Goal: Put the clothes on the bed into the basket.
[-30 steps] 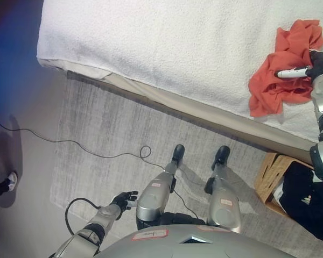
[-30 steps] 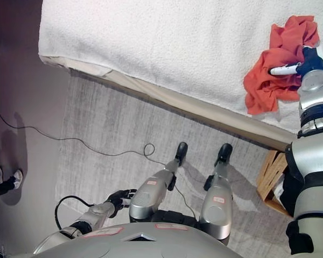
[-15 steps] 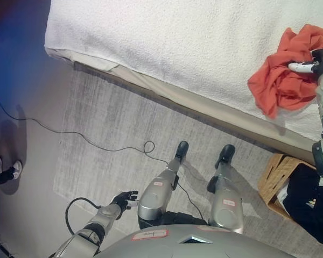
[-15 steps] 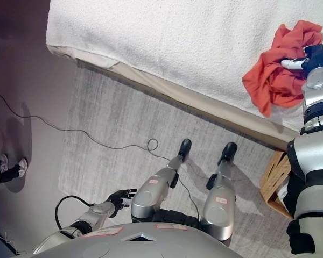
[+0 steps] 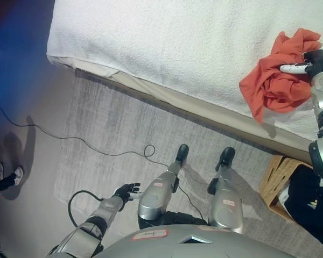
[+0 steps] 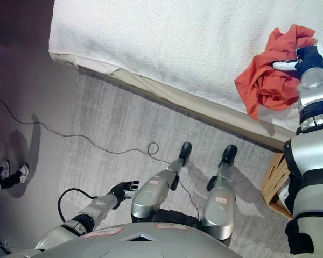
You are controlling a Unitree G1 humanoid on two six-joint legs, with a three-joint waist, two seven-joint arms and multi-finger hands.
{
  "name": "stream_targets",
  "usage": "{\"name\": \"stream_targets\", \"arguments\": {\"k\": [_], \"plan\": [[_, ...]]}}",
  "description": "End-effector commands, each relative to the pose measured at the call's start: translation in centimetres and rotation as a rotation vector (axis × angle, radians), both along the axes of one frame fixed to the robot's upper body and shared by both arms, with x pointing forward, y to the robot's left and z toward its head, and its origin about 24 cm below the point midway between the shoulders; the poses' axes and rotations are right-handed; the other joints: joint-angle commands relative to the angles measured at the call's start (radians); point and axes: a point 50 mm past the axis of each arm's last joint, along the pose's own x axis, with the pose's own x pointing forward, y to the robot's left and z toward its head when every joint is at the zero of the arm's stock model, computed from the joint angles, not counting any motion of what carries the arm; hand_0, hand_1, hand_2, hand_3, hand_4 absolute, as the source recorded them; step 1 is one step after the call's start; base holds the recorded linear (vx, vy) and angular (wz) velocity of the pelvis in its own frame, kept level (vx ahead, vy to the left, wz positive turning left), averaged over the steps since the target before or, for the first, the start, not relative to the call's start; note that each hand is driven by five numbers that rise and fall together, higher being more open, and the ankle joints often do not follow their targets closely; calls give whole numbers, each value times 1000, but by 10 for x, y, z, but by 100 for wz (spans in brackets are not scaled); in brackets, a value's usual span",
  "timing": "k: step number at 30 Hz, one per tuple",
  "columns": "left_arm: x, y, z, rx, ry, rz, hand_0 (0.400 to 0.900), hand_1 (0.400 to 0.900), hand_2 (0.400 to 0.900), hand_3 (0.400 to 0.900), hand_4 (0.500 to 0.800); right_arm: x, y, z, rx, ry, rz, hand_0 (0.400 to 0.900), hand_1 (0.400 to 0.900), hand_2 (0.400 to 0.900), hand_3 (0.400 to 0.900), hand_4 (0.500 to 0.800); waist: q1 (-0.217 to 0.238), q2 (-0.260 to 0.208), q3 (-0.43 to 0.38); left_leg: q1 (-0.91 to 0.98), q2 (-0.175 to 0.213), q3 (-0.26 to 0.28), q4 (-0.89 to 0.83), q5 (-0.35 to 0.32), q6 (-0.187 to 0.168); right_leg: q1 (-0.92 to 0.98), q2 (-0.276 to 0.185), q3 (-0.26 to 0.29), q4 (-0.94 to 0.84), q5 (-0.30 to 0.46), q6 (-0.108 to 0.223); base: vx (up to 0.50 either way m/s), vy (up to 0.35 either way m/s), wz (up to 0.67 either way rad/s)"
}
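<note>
Your right hand (image 5: pixel 312 63) has pinched the crumpled orange cloth (image 5: pixel 272 86) on the white bed (image 5: pixel 177 43), so carry it to the woven wicker basket (image 5: pixel 274 177) while your left hand (image 5: pixel 125 192) hangs spread

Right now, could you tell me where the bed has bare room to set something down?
The white bed is bare from its left edge to the orange garment. Only the right end is crowded, where the right hand rests on that garment.
</note>
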Motion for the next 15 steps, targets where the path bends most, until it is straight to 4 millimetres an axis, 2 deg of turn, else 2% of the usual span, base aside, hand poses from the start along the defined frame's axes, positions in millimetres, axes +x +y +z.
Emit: {"name": "stream_targets", "arguments": {"k": [1,5,8,9,11,15], "plan": [[-36,35,-7,133,152,28,900,900,900,900,800,11,12,22,-97,-48,64,400,400,400,400,500,-38,-139,-109,-6,-21,99,59,-124,38,21,-72,149,27,-72,69,25,28,-67],[-37,48,-5,163,159,84,900,900,900,900,800,11,15,17,-114,-21,82,400,400,400,400,500,-65,-210,-144,56,-4,168,73,-166,52,37,-50,206,35,-68,71,39,6,-75],[-41,57,-4,179,172,119,900,900,900,900,800,12,13,25,-138,-11,83,400,400,400,400,500,-85,-255,-184,114,13,233,80,-199,57,54,-29,254,35,-64,76,61,3,-68],[-41,57,-4,179,172,119,900,900,900,900,800,12,13,25,-138,-11,83,400,400,400,400,500,-83,-255,-183,116,14,236,79,-200,57,55,-28,257,35,-64,76,46,14,-53],[-46,63,-3,192,184,145,900,900,900,900,800,10,10,22,-149,11,83,400,400,400,400,500,-96,-275,-207,154,20,276,87,-221,64,65,-16,291,37,-64,78,43,19,-65],[-57,74,-2,213,208,185,900,900,900,900,800,0,-5,15,-167,64,48,400,400,400,400,500,-121,-302,-256,224,31,345,86,-247,72,87,12,350,40,-63,89,28,20,-71]]}}
